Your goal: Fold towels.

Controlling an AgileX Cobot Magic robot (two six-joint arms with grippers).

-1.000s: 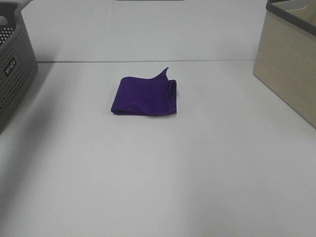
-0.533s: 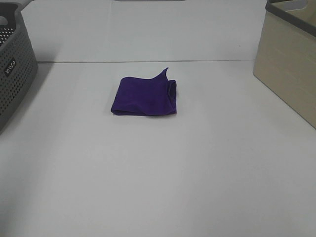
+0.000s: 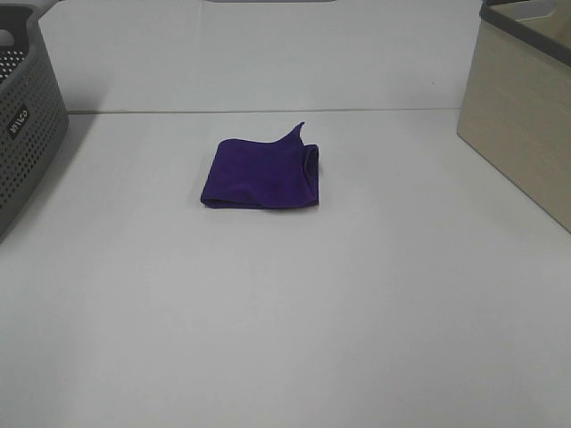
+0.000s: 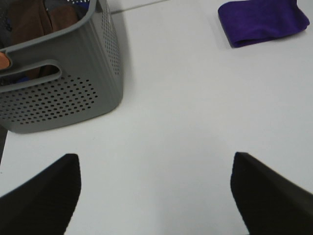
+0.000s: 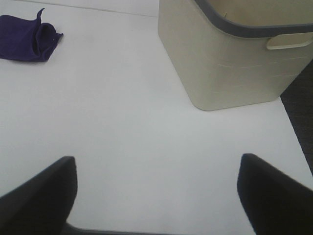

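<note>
Seen from the high camera, a deep purple towel lies folded on a white table, one corner poking upward. A grey perforated basket stands well to its left, a beige bin well to its right.

The left wrist camera shows the left gripper spread wide, holding nothing, the grey basket to the left and the towel to the right.

The right wrist camera shows the right gripper likewise agape and empty, the towel far off, the beige bin beside.

Only lettering I can spot: small white characters on the grey perforated basket, running sideways, too blurred to read; possibly a brand mark.
</note>
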